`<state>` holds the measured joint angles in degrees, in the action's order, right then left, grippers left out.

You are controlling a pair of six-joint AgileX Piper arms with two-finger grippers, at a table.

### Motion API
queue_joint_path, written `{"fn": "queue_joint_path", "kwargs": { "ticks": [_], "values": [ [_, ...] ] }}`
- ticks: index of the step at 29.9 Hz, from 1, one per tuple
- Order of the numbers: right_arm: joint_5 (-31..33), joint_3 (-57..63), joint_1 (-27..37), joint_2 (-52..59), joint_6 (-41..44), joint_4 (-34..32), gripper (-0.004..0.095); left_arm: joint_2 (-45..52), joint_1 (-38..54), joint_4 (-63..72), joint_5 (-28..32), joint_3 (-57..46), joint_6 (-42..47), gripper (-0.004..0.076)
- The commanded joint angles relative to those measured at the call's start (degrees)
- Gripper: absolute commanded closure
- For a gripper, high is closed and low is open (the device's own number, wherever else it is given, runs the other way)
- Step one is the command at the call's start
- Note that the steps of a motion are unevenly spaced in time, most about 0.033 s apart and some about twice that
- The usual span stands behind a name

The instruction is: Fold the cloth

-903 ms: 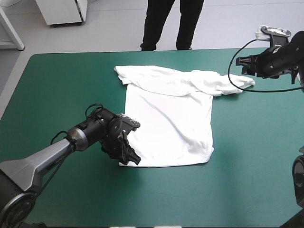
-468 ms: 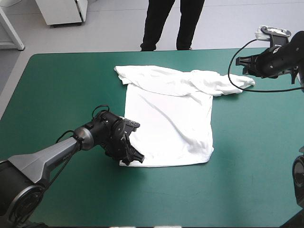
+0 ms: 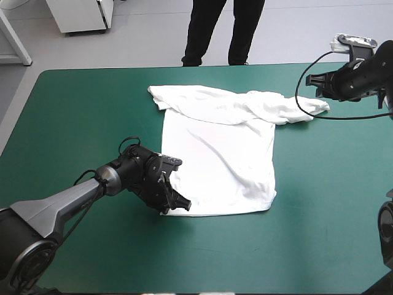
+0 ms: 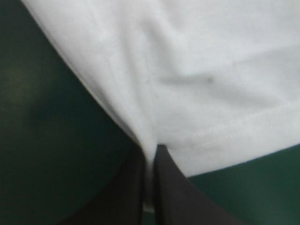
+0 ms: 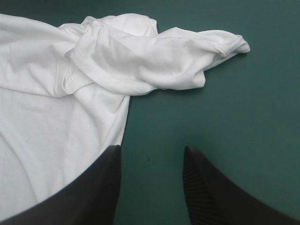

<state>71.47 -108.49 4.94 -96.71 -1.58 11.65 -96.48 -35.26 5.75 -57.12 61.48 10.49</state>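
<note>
Lower left, the left pincer (image 3: 178,206) clamps the T-shirt's (image 3: 221,147) corner, hiding it; upper right, the right pincer (image 3: 309,80) spread above the desk (image 3: 92,110).

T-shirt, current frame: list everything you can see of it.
White short-sleeved T-shirt, thin fabric, stitched hem. Body lies flat on the teal-green cover, hem toward the near edge; shoulders and sleeves bunched along the far side, one sleeve crumpled toward the right. Left end effector is shut on the near left hem corner. Right end effector, open, doesn't touch it.
</note>
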Motion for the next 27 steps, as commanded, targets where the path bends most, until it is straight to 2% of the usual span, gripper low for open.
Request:
{"fn": "queue_joint_path", "kwargs": {
  "ticks": [1,4,8,12,16,20,27],
  "values": [
    [0.1,-1.2,-0.4,3.0,-0.7,-1.1,0.0447,-1.0,-0.2,-0.5,1.8,-1.5,0.9,0.0746],
    [0.1,-0.9,-3.2,2.9,-0.7,-2.6,0.0369,-1.0,-0.2,1.2,3.4,-1.5,0.9,0.0746],
    [0.1,1.0,-8.9,1.2,0.2,-10.0,0.0362,-1.0,-0.2,2.3,3.8,-1.5,0.6,0.0746],
    [0.1,1.2,-10.8,-2.7,3.0,-5.7,0.0362,-1.0,-0.2,2.6,3.8,-1.5,-0.6,0.0746],
    [0.2,2.9,-13.6,-3.5,4.1,-6.6,0.0362,-1.0,-0.2,2.6,3.6,-1.5,-0.7,0.0746],
    [0.2,10.5,-16.8,-1.4,4.1,-9.9,0.0362,-1.0,0.0,2.6,3.8,-1.5,-0.7,0.0746],
    [0.1,20.2,-19.6,0.8,4.3,-6.8,0.0367,-1.0,0.0,2.6,4.5,-1.5,-0.7,0.0746]
  ]
}}
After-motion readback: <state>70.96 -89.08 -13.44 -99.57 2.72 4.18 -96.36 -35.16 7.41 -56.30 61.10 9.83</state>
